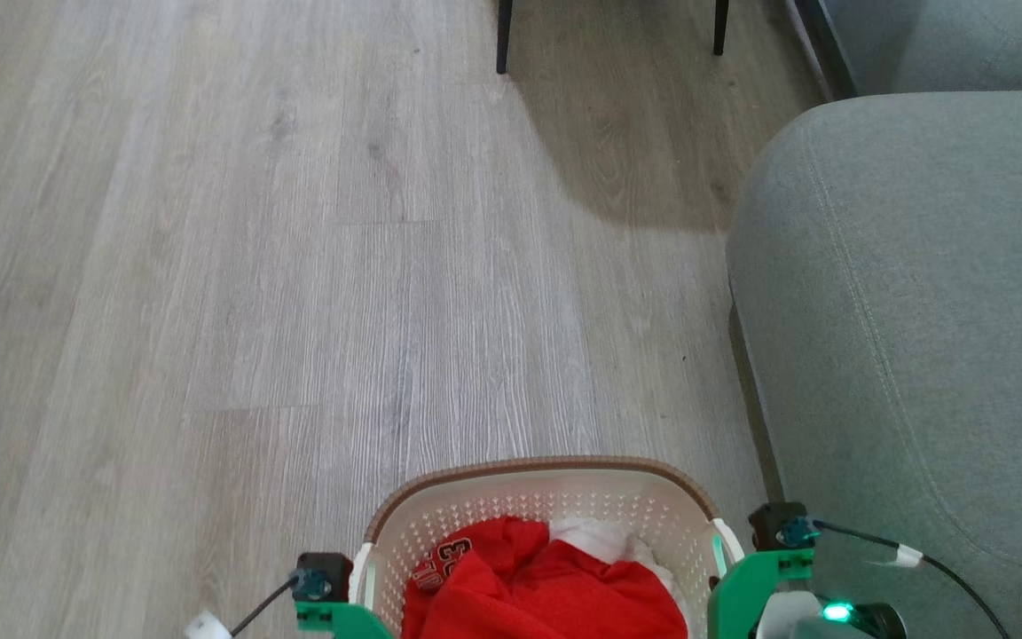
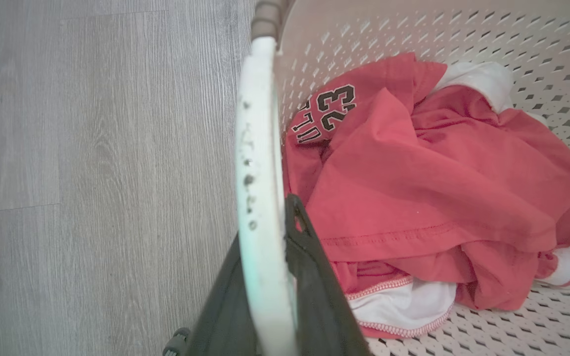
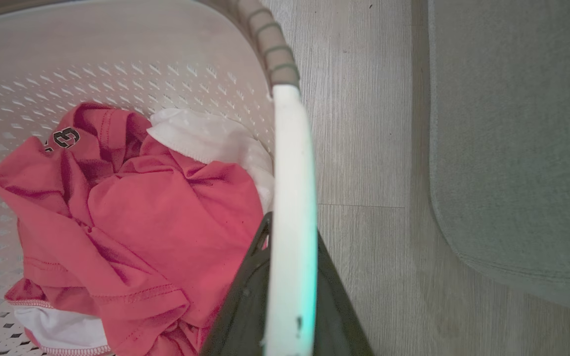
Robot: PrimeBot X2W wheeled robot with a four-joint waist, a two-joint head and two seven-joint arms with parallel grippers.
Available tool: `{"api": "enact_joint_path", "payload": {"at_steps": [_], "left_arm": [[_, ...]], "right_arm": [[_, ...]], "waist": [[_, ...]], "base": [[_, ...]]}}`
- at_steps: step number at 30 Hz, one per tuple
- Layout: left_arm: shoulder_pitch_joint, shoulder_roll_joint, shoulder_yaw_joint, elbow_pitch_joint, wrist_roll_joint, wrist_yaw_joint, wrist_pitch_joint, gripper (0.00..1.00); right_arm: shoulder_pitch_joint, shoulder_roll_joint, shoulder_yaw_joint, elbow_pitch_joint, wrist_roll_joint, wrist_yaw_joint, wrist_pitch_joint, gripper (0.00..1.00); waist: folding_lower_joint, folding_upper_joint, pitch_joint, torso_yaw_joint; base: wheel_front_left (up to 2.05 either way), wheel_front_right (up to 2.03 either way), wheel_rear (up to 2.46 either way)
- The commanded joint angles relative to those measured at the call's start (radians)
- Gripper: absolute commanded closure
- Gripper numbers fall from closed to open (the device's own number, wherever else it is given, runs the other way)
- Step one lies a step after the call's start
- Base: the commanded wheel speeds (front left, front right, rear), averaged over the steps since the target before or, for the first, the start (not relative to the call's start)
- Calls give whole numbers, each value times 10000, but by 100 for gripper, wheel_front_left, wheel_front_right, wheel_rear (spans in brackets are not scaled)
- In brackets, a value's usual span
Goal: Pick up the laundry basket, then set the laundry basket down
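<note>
I have left gripper (image 2: pixel 265 232) and right gripper (image 3: pixel 290 232) clamped on side handles (image 2: pixel 260 148) of laundry basket (image 1: pixel 529 463), 9 and 3 o'clock. Judged stiff, light.

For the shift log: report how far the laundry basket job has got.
Done: left gripper and right gripper are each shut on a white handle of the laundry basket, red clothes inside. In hand: the lift; whether it is off the floor cannot be told. Left: setting it down.
</note>
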Motion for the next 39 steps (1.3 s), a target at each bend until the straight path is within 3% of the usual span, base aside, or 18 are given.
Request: {"api": "enact_joint_path", "payload": {"at_steps": [1,39], "left_arm": [[-191,336,109,35,-82,66,-58,100],[-515,336,-635,235,-725,124,-383,100]], "right_arm": [[-106,-112,213,-69,92,-17,-157,100],[-758,-112,1587,204,1377,-17,-646,100]], "waist": [[1,-1,-24,7],[1,-1,387,-64]], "base": [[0,0,0],[0,0,0]]}}
